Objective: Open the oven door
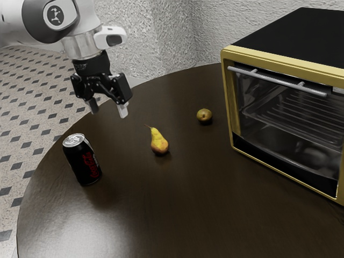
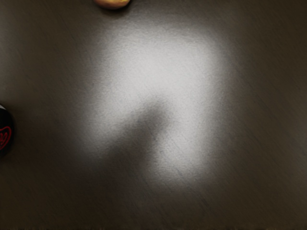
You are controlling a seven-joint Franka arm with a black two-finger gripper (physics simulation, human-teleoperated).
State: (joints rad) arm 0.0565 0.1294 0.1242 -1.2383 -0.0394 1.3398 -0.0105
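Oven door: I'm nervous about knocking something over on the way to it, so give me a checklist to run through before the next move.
1. Gripper open and empty: ok, fingers apart with nothing between them.
2. Oven door shut, handle uncovered: ok.
3. Gripper at the handle: not ok, it hangs well away, toward the exterior view's left.
4. Low route free: not ok, the pear and round fruit probably crowd it.
5. Can upright: ok.
6. Enough height to pass over the fruit: ok.

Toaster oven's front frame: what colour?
Gold-yellow, on the toaster oven's front frame; shows best in the exterior view.
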